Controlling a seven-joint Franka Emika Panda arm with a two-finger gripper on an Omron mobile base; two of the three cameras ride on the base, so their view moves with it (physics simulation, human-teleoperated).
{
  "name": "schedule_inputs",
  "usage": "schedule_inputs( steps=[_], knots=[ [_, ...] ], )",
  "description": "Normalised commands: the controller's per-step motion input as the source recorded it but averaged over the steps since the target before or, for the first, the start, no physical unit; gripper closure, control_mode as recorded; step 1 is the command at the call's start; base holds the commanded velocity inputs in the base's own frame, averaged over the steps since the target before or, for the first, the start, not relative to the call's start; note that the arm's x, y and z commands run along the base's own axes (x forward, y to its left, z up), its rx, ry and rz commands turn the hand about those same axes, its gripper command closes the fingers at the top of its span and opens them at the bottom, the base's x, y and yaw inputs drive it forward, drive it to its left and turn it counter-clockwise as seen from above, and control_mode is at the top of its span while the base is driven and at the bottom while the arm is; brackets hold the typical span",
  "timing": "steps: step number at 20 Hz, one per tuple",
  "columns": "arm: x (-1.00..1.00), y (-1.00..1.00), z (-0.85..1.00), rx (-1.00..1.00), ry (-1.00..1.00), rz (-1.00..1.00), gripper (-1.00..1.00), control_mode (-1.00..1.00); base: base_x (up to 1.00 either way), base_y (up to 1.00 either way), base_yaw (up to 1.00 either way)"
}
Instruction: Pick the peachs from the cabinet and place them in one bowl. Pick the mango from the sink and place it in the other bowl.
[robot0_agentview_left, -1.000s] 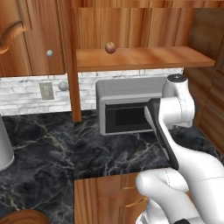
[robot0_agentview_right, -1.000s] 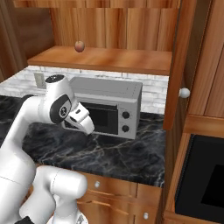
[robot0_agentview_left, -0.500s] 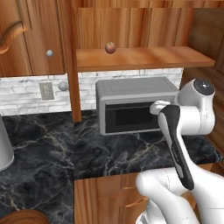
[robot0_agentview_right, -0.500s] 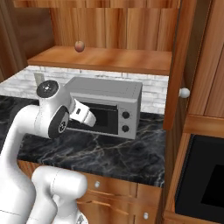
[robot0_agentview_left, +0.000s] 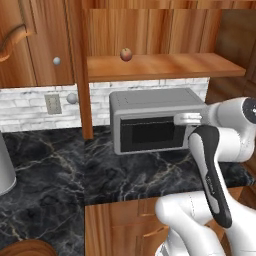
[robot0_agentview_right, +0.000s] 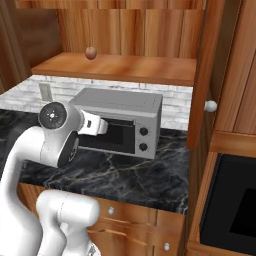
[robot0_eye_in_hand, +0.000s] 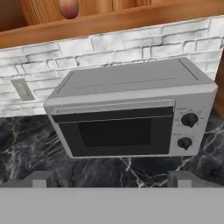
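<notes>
One small reddish peach (robot0_agentview_left: 126, 54) (robot0_agentview_right: 90, 52) rests on the plank shelf of the wooden cabinet (robot0_agentview_left: 160, 66) (robot0_agentview_right: 125, 67). In the hand view the peach (robot0_eye_in_hand: 68, 6) sits at the top edge, on the cabinet shelf (robot0_eye_in_hand: 131, 19). My gripper (robot0_agentview_left: 178, 119) (robot0_agentview_right: 103, 128) hangs in front of the microwave, well below the shelf and to the right of the peach. It is open, with its fingertips (robot0_eye_in_hand: 41, 178) wide apart and nothing between them; the gripper (robot0_eye_in_hand: 111, 179) faces the microwave door. The rim of the dark wooden bowl (robot0_agentview_left: 22, 248) shows at the bottom left corner.
A grey microwave (robot0_agentview_left: 152, 120) (robot0_agentview_right: 120, 120) (robot0_eye_in_hand: 127, 113) stands on the black marble counter (robot0_agentview_left: 55, 180) under the shelf. A cabinet upright (robot0_agentview_left: 80, 70) rises left of it, and a door with a curved handle (robot0_agentview_left: 15, 37) is at upper left. A grey canister (robot0_agentview_left: 5, 170) stands far left. A black panel (robot0_agentview_right: 230, 200) is at lower right.
The arm's upper joints have swung to the right in the left base view and dropped a little. The hand has stayed in front of the microwave, still open. The peach has not moved.
</notes>
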Motion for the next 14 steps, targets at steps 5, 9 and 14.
schedule_inputs(
  steps=[5, 9, 14],
  knots=[
    [0.0, 0.14, 0.47, -0.05, -0.06, 0.08, -1.0, -1.0, 0.0, 0.0, 0.0],
    [0.01, 0.14, 0.48, -0.07, 0.0, 0.03, -1.0, -1.0, 0.0, 0.0, 0.0],
    [0.03, 0.15, 0.42, -0.08, 0.0, 0.0, -1.0, -1.0, 0.0, 0.0, 0.0]
  ],
)
